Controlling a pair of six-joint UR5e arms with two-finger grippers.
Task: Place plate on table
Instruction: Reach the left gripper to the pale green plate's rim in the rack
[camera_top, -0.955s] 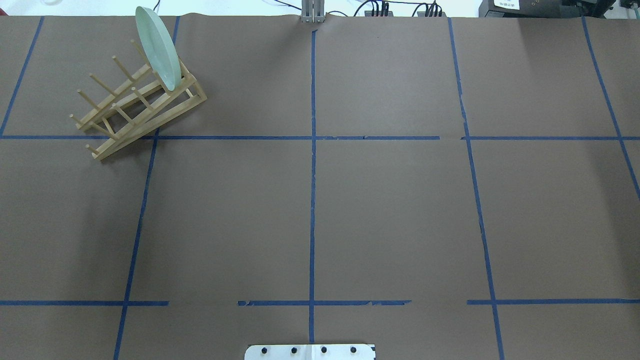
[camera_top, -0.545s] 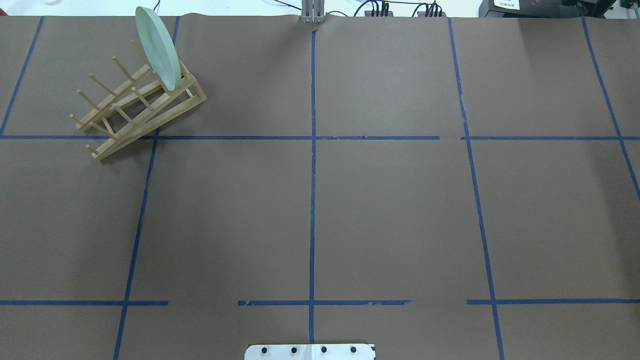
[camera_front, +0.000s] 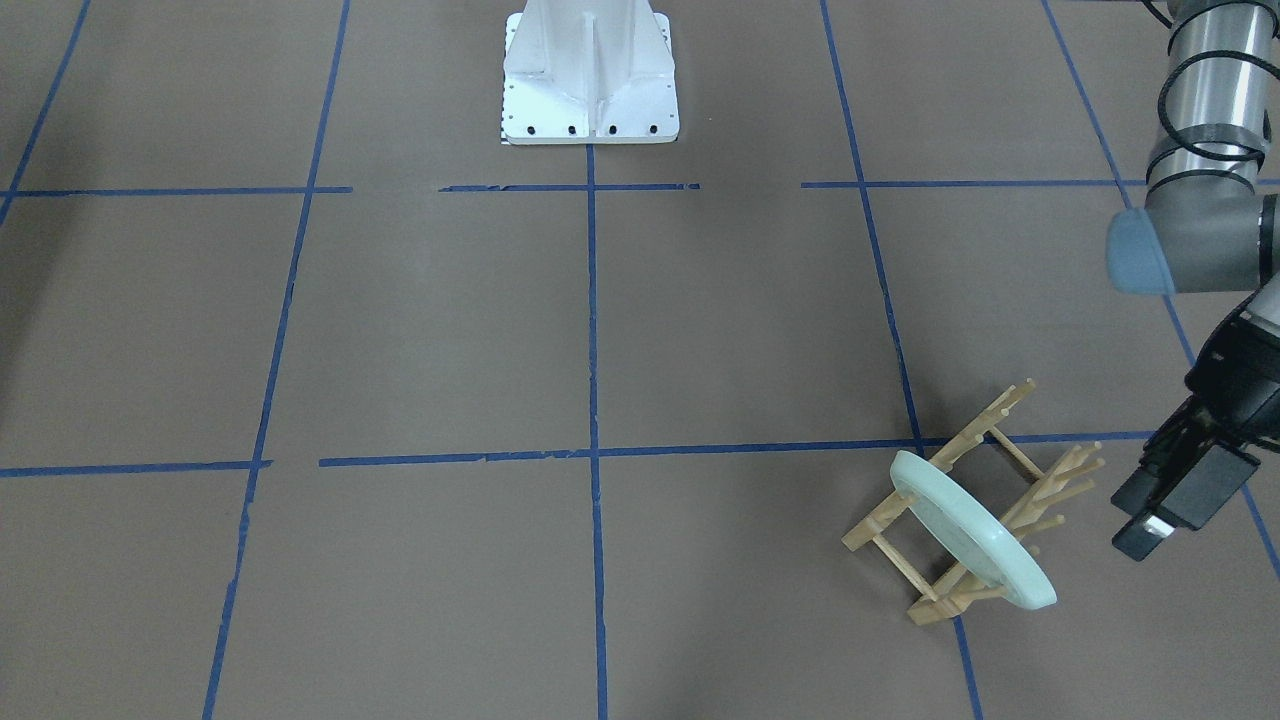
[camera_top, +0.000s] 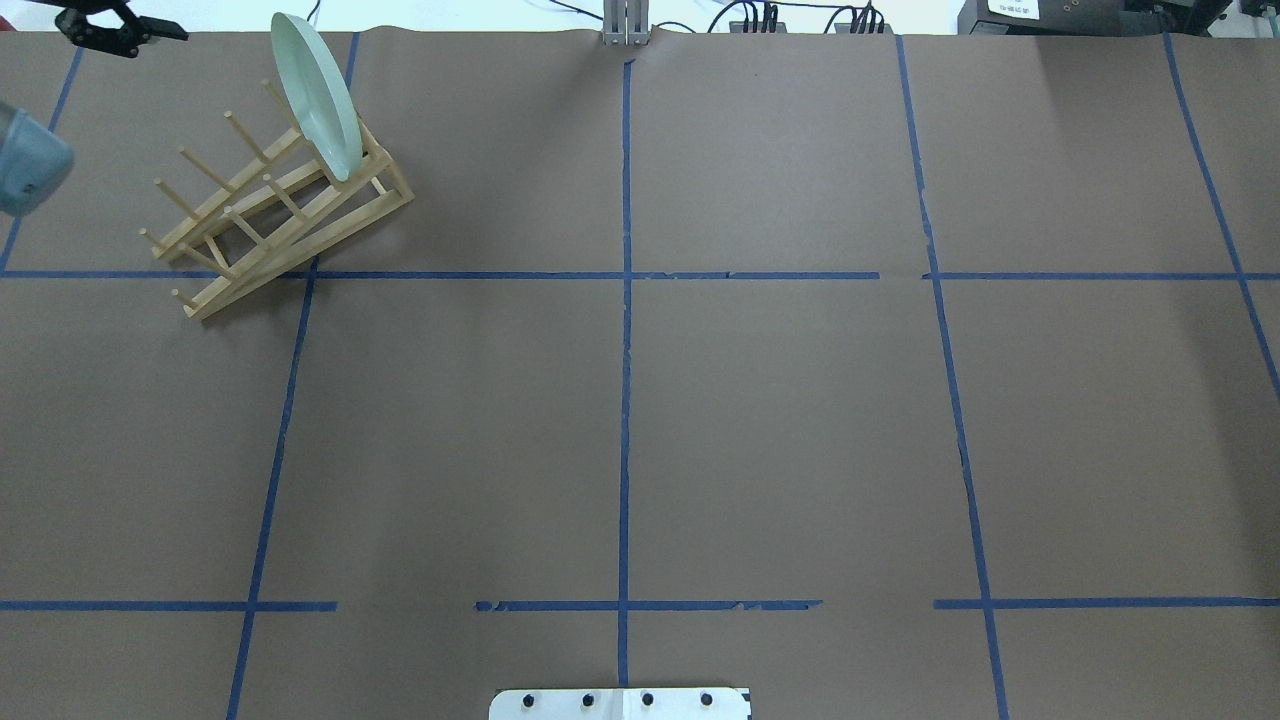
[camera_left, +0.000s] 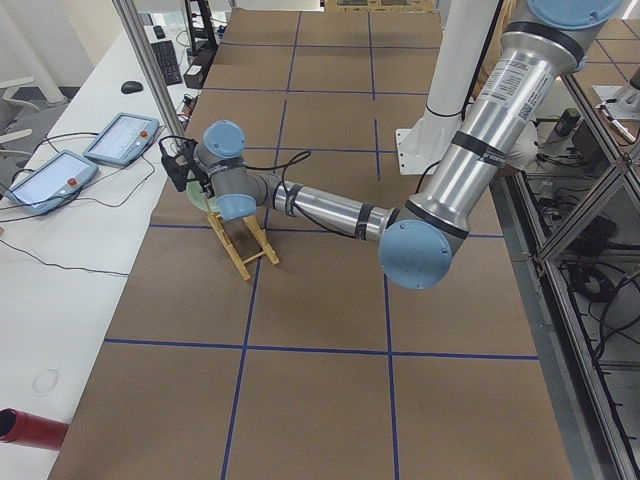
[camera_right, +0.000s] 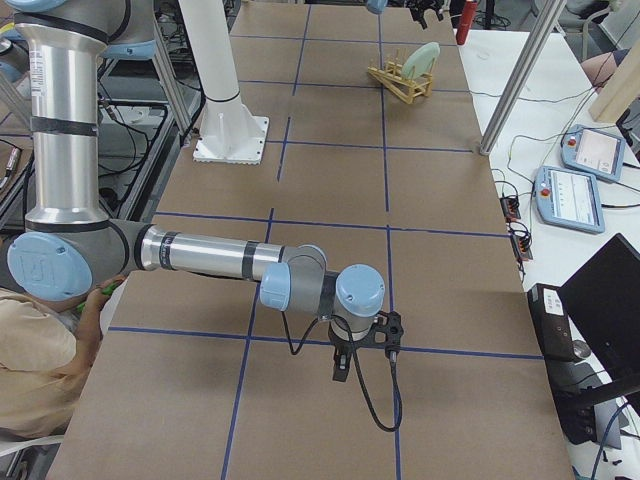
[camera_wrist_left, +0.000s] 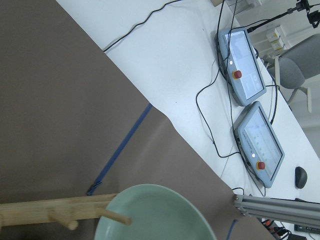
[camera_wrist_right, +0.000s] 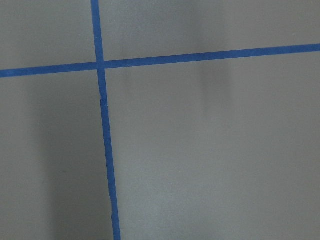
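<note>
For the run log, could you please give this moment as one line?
plate: upright in rack, not on table | left pincer: beside rack, not touching plate | right pincer: far from rack

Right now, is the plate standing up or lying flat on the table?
Standing on edge: the plate leans in the end slot of the wooden rack, not flat on the table.

The plate (camera_top: 315, 95) is a plain pale mint green. The table (camera_top: 780, 430) is matte brown, ruled into large squares by blue tape lines (camera_top: 625, 400) (ragged in places). The peg rack (camera_top: 300, 255) is light natural wood, the robot base (camera_front: 590, 75) white, and the left arm (camera_front: 1210, 90) silver with grey-blue joint caps.
</note>
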